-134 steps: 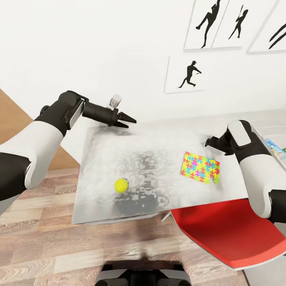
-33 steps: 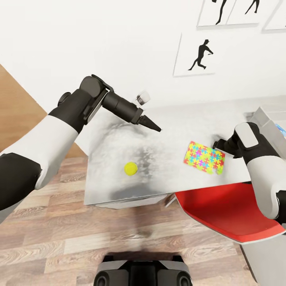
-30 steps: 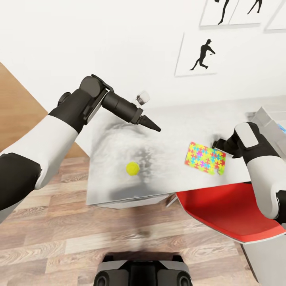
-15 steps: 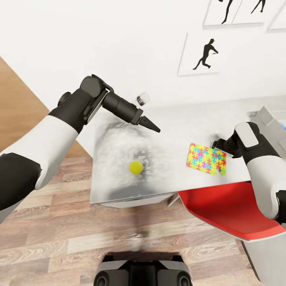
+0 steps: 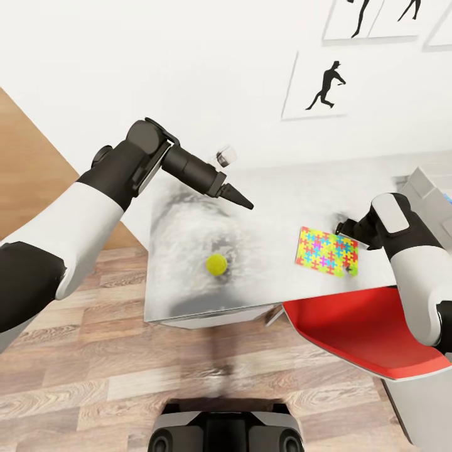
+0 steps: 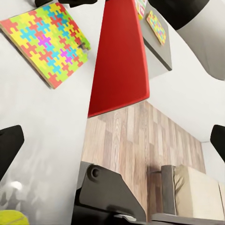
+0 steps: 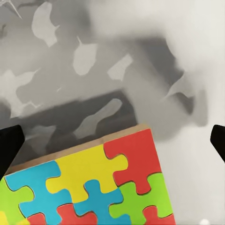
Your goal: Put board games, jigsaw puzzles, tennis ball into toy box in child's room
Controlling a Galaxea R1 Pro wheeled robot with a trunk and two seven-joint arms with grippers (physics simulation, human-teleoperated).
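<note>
A yellow-green tennis ball [image 5: 216,263] lies on the pale table [image 5: 282,188] near its front edge, and its edge also peeks into the left wrist view [image 6: 11,218]. My left gripper [image 5: 245,204] hovers above and behind the ball, open and empty, with its fingers [image 6: 9,145] wide apart. One jigsaw puzzle [image 5: 327,252] lies flat near the table's right front, seen as well from the left wrist [image 6: 47,40]. My right gripper [image 5: 343,227] hangs open just over its far edge [image 7: 93,187]. The grey toy box [image 5: 430,185] sits at the table's right end, holding a colourful flat item [image 6: 156,26].
A red chair [image 5: 358,333] is tucked under the table's right front. Wood floor [image 5: 94,376] runs in front and to the left. Framed silhouettes [image 5: 323,85] hang on the white wall. The bed [image 6: 197,187] shows far off in the left wrist view.
The picture has drifted, so the table and its things sit further right: the camera moved. Since 4.5 s ago my left arm swung from the table's far left corner over its middle.
</note>
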